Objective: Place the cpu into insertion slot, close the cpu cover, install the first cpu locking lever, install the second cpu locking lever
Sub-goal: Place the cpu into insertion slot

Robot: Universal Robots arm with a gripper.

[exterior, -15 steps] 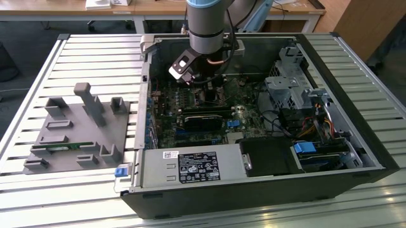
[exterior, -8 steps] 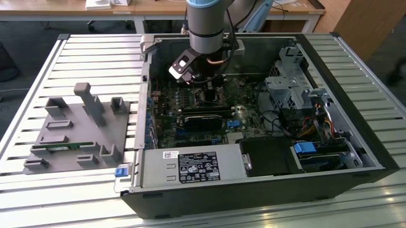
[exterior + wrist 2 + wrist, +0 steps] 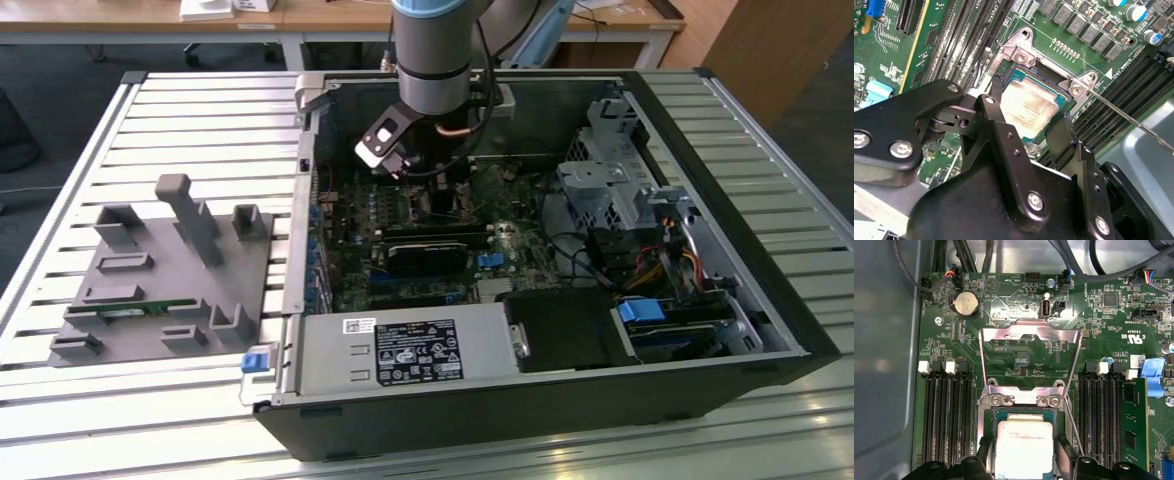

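A slatted metal table (image 3: 160, 110) carries an open computer case (image 3: 534, 420), and the arm (image 3: 434, 45) reaches down into it from above. A grey fixture tray (image 3: 134, 300) lies on the table well off to the exterior view's left of the gripper (image 3: 434, 185), outside the case. Directly under the gripper is the green motherboard (image 3: 1019, 305), with banks of long black memory slots (image 3: 946, 415) running along both sides of it.

In the first wrist view, the cpu cover (image 3: 1029, 332) stands swung open on its hinge, just beyond the gripper (image 3: 1024, 450), with the board showing through its square window. A thin locking lever (image 3: 1074, 425) stands unlatched close beside one finger.

The insertion slot (image 3: 1024, 411) sits right below the fingertips, and the cpu (image 3: 1024, 437) lies flat inside it, silver top up. In both wrist views the gripper (image 3: 1030, 120) straddles the cpu (image 3: 1026, 102). Its black fingers (image 3: 985, 452) are wide open on either side of the chip, not gripping it.
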